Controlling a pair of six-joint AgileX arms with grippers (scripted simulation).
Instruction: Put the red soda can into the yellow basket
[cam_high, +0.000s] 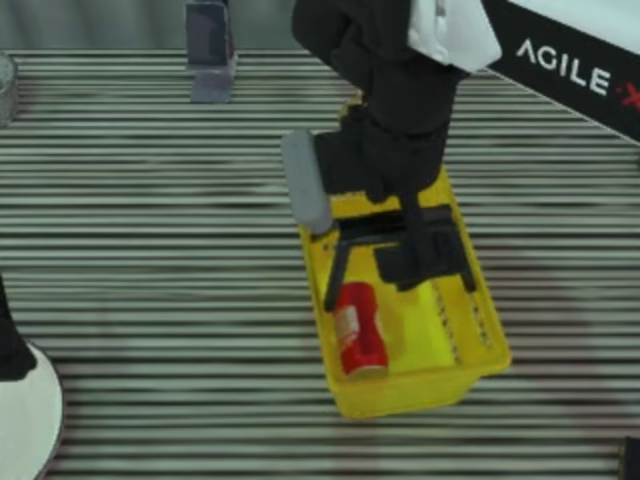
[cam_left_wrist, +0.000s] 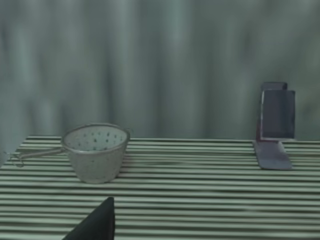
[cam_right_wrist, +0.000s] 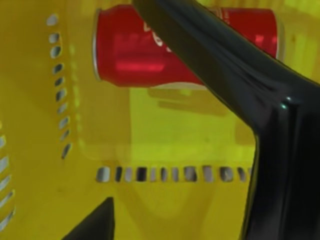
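The red soda can (cam_high: 358, 330) lies on its side inside the yellow basket (cam_high: 400, 395), toward the basket's near left part. My right gripper (cam_high: 425, 262) hangs open over the basket's middle, just beyond the can and not touching it. In the right wrist view the can (cam_right_wrist: 135, 50) rests on the yellow floor, partly crossed by the basket's black handle (cam_right_wrist: 235, 75); one dark fingertip (cam_right_wrist: 100, 222) shows with nothing against it. My left arm (cam_high: 12, 350) stays parked at the table's left edge, its gripper open.
A perforated metal strainer (cam_left_wrist: 96, 150) stands at the table's far left. A dark grey upright stand (cam_high: 210, 50) is at the back. A grey cylindrical piece (cam_high: 305, 180) of my right arm is above the basket's far left corner.
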